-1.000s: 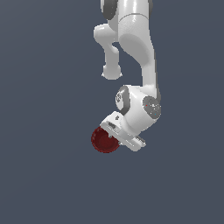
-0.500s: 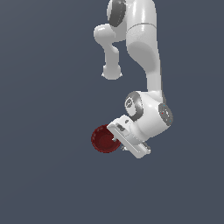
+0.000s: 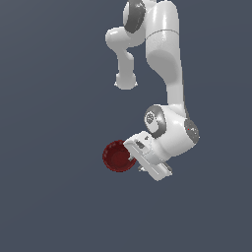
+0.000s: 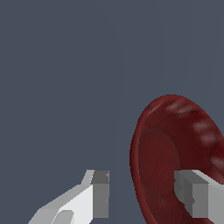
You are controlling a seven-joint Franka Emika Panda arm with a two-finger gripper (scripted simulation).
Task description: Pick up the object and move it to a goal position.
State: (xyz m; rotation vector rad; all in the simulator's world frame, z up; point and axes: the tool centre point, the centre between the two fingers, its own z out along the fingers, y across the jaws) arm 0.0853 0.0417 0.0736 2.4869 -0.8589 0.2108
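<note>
broadly, a flat slate-grey background fills both views, with nothing else lying around the arm and nothing between the camera and the bowl. one white arm (image 3: 165, 59) hangs down from the upper edge of the exterior view, its links bending to a rounded wrist low in the picture. one hand (image 3: 132, 158) sits at the end of that wrist, angled toward the exterior view's left. one bowl (image 3: 118, 156), small, round and dark red, sits right at the hand's tip, on the exterior view's left of it, tipped so its hollow inside faces the camera; the rim shows fine ribbing. in the wrist view the bowl (image 4: 175, 153) is seen at an angle and close, its glossy red inside catching pale highlights along the rim. two fingers show there: one finger (image 4: 101, 192) stands apart from the bowl with grey background between them, and the other finger (image 4: 192, 192) lies across the bowl's inner face. the hand (image 4: 142, 194) is parted widely, with the bowl's rim between its fingers; whether they actually press on the rim, i cannot tell.
</note>
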